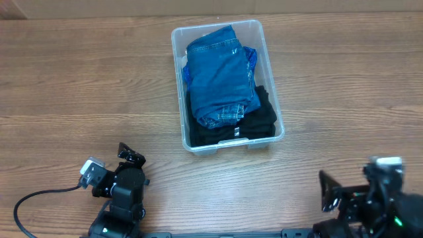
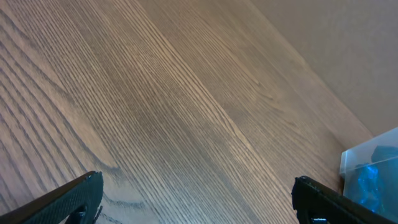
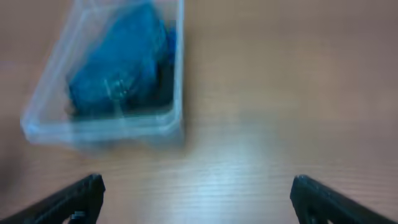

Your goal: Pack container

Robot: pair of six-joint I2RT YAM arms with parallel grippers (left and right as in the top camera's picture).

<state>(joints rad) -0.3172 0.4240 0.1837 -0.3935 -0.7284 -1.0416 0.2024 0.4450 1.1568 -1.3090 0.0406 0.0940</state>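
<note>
Both jaws wide apart, apparently empty

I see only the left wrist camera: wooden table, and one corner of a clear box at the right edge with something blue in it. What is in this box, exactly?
Observer: The container holds folded blue jeans lying on top of black clothing.
Operator: Thank you. Is the right claw holding something?
Observer: No. The right claw is open and holds nothing, over bare table short of the container.
Operator: And where is my left claw compared to the box?
Observer: From overhead, the left claw is near the front edge of the table, to the left of the container and well apart from it.
</note>
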